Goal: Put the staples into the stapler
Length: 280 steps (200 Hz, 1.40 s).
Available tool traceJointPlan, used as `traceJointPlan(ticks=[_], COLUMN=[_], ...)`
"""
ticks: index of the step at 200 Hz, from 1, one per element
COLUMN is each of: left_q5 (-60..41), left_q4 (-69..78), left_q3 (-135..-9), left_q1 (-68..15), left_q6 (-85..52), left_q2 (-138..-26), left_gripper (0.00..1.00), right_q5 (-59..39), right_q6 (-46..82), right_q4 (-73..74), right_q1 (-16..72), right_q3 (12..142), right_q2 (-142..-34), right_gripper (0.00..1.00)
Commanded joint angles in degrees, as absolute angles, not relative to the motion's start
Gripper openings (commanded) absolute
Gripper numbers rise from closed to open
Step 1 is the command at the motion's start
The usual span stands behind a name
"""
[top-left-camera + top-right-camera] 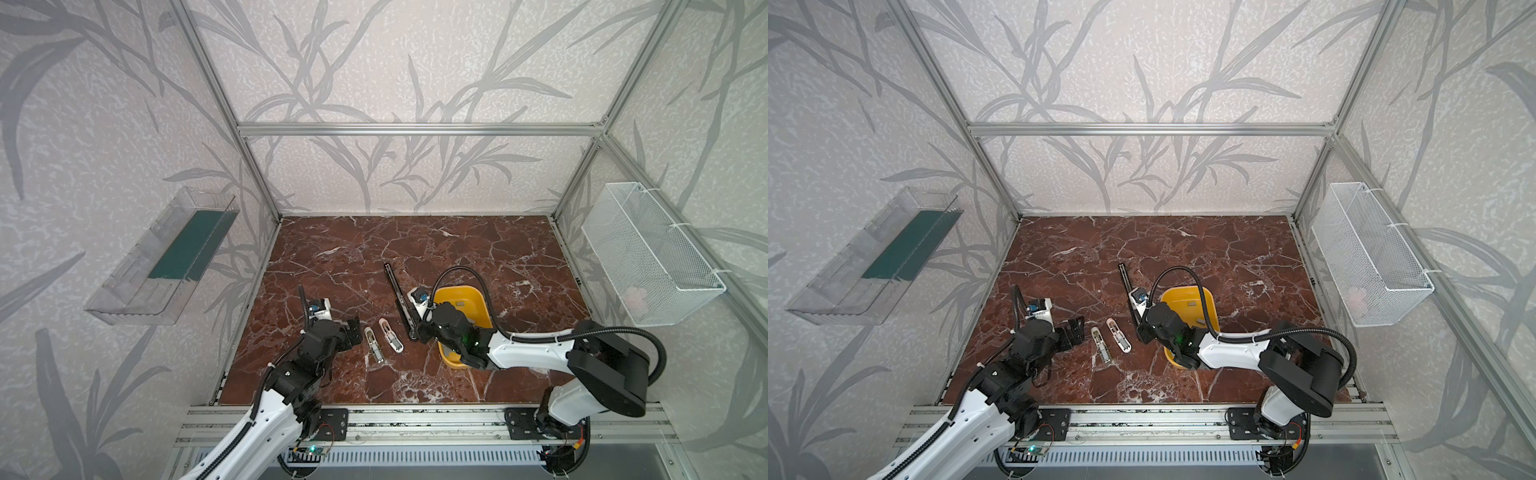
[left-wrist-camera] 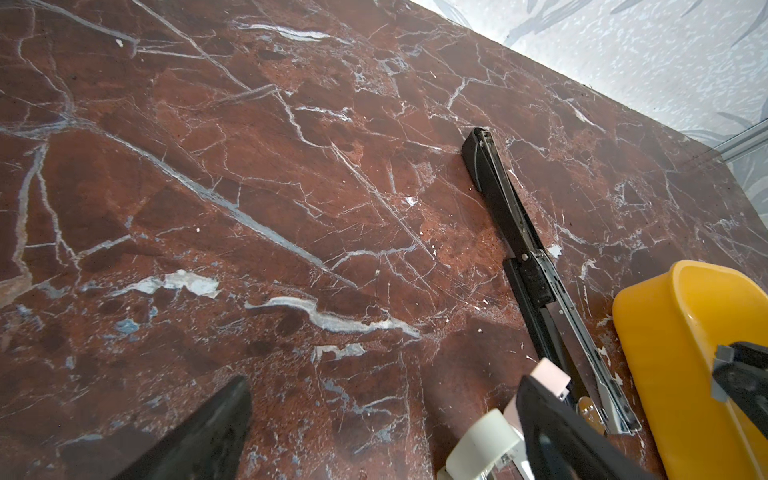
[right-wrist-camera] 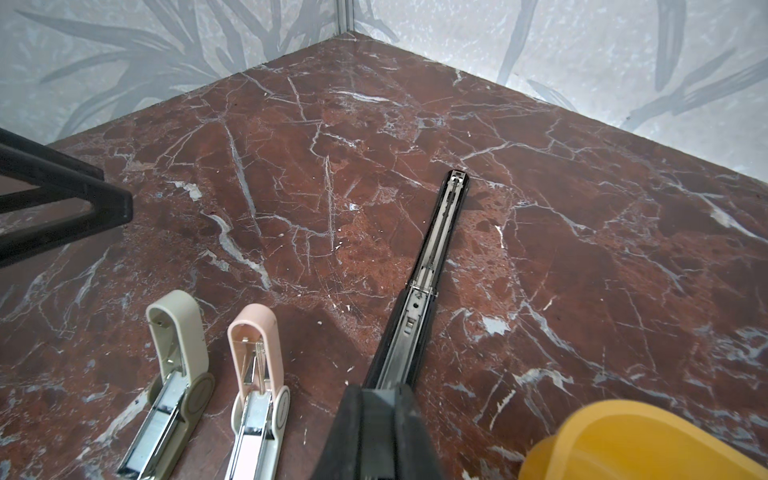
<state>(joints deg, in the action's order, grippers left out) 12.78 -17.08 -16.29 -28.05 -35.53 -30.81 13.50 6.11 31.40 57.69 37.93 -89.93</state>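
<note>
1. The left fingers (image 2: pixel 208 432) are standing wide apart, holding nothing, just beside the beige stapler (image 1: pixel 372 344) on the worktop (image 1: pixel 415 249).
2. The right fingers (image 3: pixel 345 436) are pressing together over the near end of the black stapler (image 1: pixel 397 291), which is lying opened flat. They are pinching a small grey strip of staples.
3. The other staples (image 1: pixel 460 304) are lying as small grey strips inside the yellow tray (image 1: pixel 455 288), which is sitting just right of the black stapler.
4. The pink stapler (image 1: pixel 390 334) is lying open between the beige stapler and the black stapler.
</note>
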Motion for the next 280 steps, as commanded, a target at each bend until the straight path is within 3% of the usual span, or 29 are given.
traceJointPlan(ticks=[1,19,94,146,280], left_q5=[12.5,12.4,12.2,11.1,10.7], left_q4=[-16.3,-16.4,-16.3,-16.5,-16.4], left_q3=[-17.3,-17.4,-17.5,-17.8,-18.6], left_q1=[-27.9,-27.9,-27.9,-27.9,-27.9], left_q6=[-35.4,-35.5,-35.3,-34.8,-34.5], left_q2=[-31.3,-31.9,-32.3,-32.4,-35.0], left_gripper=[0.99,0.99,0.99,0.99,0.99], right_q5=[12.9,10.3,19.5,22.8,21.2], right_q6=[4.5,4.1,15.5,16.1,18.3], right_q4=[36.7,36.7,31.6,31.9,34.3], right_q1=[57.5,57.5,58.2,60.7,60.8], right_q3=[39.7,40.1,40.2,40.6,42.1], right_q2=[-92.0,-93.2,-92.2,-93.7,-100.8], right_gripper=[0.00,0.00,0.00,0.00,0.00])
